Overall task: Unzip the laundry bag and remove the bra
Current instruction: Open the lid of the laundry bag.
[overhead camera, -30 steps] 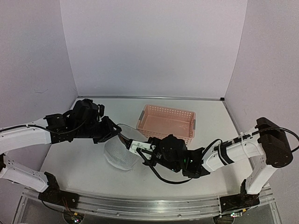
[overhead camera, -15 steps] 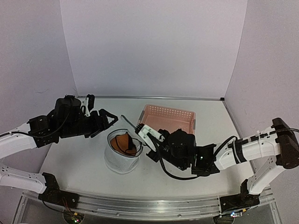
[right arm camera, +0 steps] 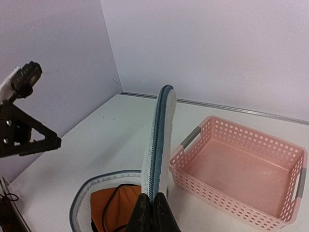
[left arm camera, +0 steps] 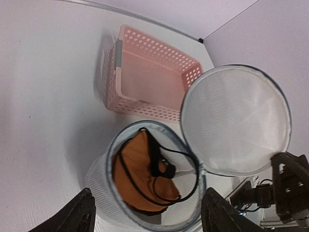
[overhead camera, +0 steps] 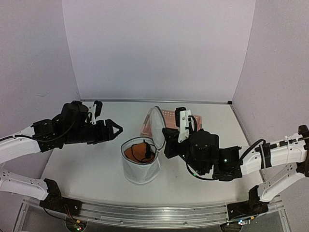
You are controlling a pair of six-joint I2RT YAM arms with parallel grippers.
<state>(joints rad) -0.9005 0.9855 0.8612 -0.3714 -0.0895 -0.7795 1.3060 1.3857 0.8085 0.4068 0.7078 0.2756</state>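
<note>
The white mesh laundry bag (overhead camera: 140,168) stands upright with its mouth open. Its round lid (overhead camera: 157,126) is raised on edge above the right rim. The bra (overhead camera: 138,152) lies inside, orange-brown side up with dark straps; it also shows in the left wrist view (left arm camera: 140,169) and the right wrist view (right arm camera: 113,200). My right gripper (right arm camera: 153,205) is shut on the lid's zip edge (right arm camera: 159,140) and holds it up. My left gripper (overhead camera: 116,129) is open and empty, hovering just left of the bag, jaws spread wide.
A pink perforated basket (overhead camera: 190,122) stands empty right behind the bag and lid, also in the left wrist view (left arm camera: 149,77) and the right wrist view (right arm camera: 241,169). Walls enclose the table at the back and both sides.
The right gripper has swung the lid up from low over the bag to standing on edge, and the bag has shifted a little right. The left gripper has let go and backed off to the left.
</note>
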